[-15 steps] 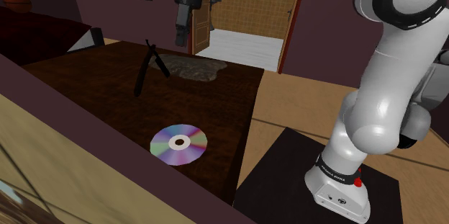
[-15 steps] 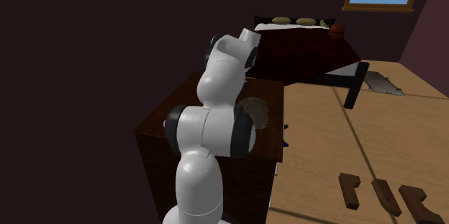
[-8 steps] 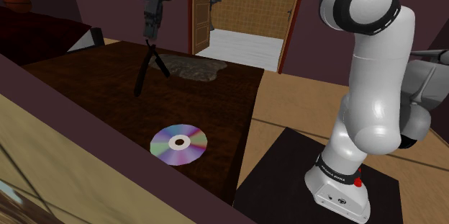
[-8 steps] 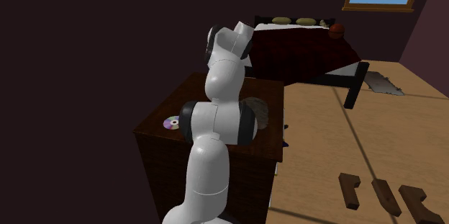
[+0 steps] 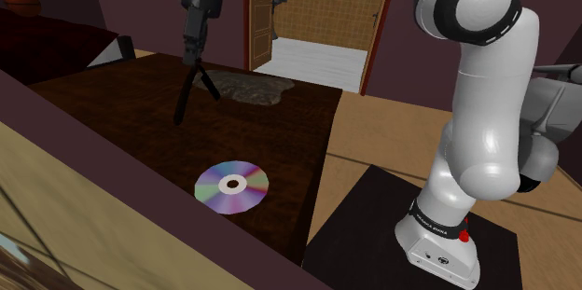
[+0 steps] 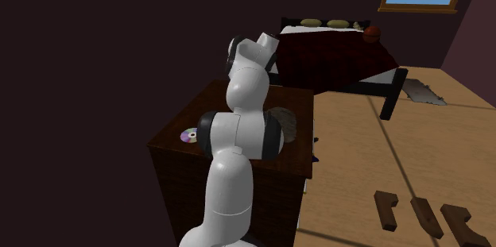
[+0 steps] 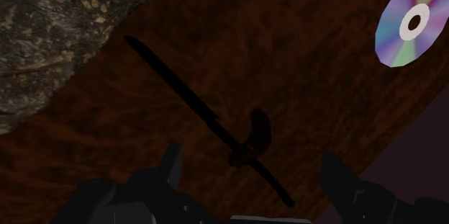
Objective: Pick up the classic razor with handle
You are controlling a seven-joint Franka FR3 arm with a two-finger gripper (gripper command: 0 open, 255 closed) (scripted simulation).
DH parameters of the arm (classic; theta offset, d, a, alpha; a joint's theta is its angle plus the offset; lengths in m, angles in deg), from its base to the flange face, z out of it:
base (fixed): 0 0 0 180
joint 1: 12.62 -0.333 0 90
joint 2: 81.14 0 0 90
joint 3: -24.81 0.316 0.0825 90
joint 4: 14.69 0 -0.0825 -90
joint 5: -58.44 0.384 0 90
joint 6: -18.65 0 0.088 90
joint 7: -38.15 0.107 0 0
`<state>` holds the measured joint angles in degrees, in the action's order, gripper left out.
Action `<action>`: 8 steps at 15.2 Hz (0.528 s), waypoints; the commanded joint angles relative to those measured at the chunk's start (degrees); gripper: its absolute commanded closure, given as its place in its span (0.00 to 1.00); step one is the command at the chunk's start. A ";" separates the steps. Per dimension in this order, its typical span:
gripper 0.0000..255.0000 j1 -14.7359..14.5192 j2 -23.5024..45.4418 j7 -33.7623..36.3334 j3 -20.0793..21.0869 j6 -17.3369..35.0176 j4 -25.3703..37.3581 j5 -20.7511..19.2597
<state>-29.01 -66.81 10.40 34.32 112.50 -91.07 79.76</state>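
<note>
Razor (image 5: 184, 102), black and opened into a narrow V, stands tent-like on the dark wooden worktop (image 5: 112, 116) in the upper left of the shoulder view. Its hinge end is just beside a mottled, stone-like mat (image 5: 247, 88). The gripper (image 5: 193, 53) hangs directly above that hinge end, spread wide and grasping nothing. In the wrist view the razor's thin shaft runs slantwise between the fingers (image 7: 173, 168), a line-up that looks meant for straddling it on descent. A rainbow CD (image 5: 232, 186) lies well apart, lower in the shoulder view.

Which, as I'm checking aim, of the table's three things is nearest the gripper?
The black razor, just below the gripper; the disc and the grey slab lie farther off.
</note>
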 commanded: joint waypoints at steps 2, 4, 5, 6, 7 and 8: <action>1.00 -0.03 0.09 -0.24 0.00 0.72 -0.64 0.01; 1.00 -0.02 0.13 -0.26 -0.01 0.70 -0.59 0.00; 1.00 -0.03 0.18 -0.25 0.00 0.71 -0.55 -0.01; 1.00 -0.02 0.15 -0.27 -0.01 0.72 -0.59 0.00; 1.00 -0.03 0.19 -0.23 0.00 0.67 -0.49 -0.01; 1.00 -0.03 0.22 -0.23 0.00 0.64 -0.44 -0.02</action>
<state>-29.03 -66.68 10.15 34.31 113.23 -91.49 79.75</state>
